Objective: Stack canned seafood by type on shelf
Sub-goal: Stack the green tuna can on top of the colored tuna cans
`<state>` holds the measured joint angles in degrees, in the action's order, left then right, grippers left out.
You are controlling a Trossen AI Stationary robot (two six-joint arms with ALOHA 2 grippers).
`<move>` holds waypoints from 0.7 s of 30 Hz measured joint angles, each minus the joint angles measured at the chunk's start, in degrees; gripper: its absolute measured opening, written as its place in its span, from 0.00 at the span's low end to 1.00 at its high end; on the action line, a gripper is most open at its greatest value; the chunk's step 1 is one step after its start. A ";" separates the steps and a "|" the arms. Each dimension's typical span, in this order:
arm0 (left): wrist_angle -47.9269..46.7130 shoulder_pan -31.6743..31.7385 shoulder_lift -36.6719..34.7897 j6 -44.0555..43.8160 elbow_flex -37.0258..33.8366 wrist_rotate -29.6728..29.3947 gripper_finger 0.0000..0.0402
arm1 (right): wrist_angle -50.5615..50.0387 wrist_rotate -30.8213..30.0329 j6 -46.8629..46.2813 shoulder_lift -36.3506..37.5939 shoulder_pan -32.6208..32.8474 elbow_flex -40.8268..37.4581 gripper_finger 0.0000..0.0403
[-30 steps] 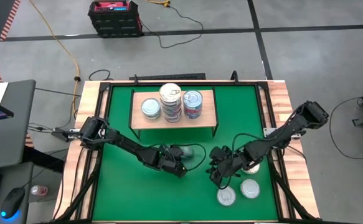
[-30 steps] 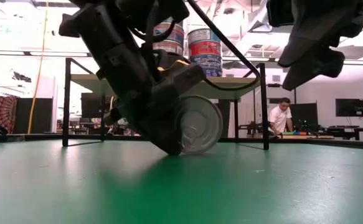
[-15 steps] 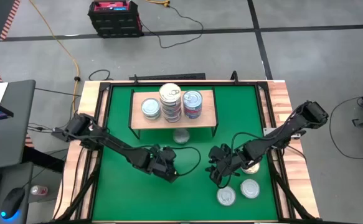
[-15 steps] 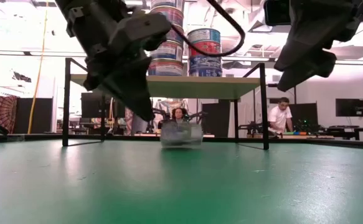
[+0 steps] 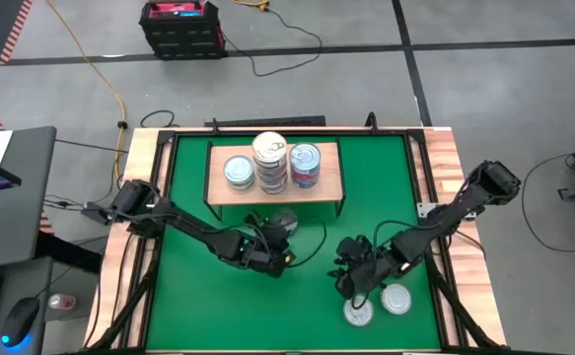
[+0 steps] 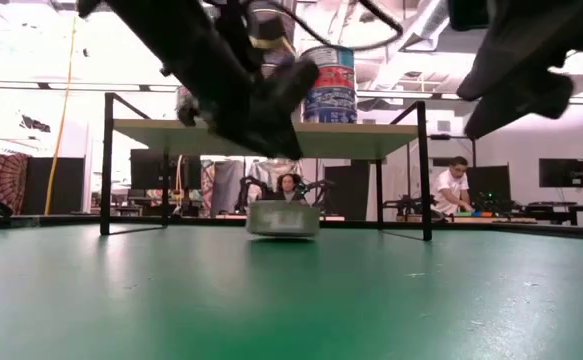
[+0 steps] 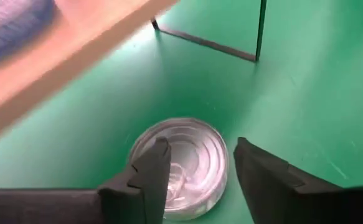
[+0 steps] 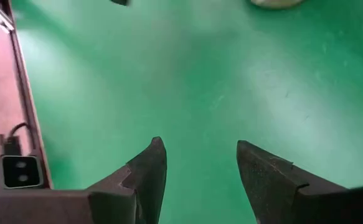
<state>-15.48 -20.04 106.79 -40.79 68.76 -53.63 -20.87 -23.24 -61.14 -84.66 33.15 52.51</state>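
A: Eyes on the shelf (image 5: 274, 189), that little light-wood board on black legs at the far middle of the green table (image 5: 193, 306). On top of it: a single silver tin (image 5: 239, 172) at one end, a tall stack of tins (image 5: 271, 161) in the middle, and a blue-labelled pile (image 5: 306, 164) right beside the stack.

B: And the loose tin (image 5: 284, 219)?

A: Flat on the green, just in front of the shelf's near edge, about level with the tall stack. The low view has that tin (image 6: 283, 219) sitting lid-up between the shelf's legs.

B: Left gripper (image 5: 275, 248)?

A: Hovering just on the near side of that tin, off the table. In the left wrist view its fingers (image 7: 151, 169) stand apart with nothing between them, the silver lid (image 7: 180, 163) lying beneath, not pinched.

B: And the right one?

A: The right gripper (image 5: 354, 279) is well away from the shelf, toward the table's near right corner. Fingers (image 8: 149, 167) spread, only bare green between them. Two more tins lie there: one (image 5: 358, 313) just beside the claw on the side away from the shelf, another (image 5: 396, 298) next to it.

B: Anyone behind?

A: A person in a white shirt (image 6: 453, 189) at a bench, seen past the shelf's leg.
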 joint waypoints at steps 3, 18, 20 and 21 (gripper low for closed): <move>3.37 1.99 0.71 0.07 -2.45 3.18 0.44 | -0.01 -2.78 -3.42 0.00 2.24 0.00 0.54; 16.72 3.11 2.40 8.13 -4.66 26.01 0.42 | -1.43 -5.11 -6.06 0.02 4.39 0.24 0.54; 19.03 2.34 2.40 8.99 -4.66 29.03 0.42 | -1.31 -4.54 -4.95 0.02 4.39 0.24 0.54; 20.17 1.89 2.40 9.59 -4.66 30.24 0.42 | -1.17 -3.76 -4.19 0.02 4.39 0.24 0.54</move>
<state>4.70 -18.16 109.19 -31.19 64.10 -23.39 -22.04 -27.01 -65.33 -84.64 37.54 52.75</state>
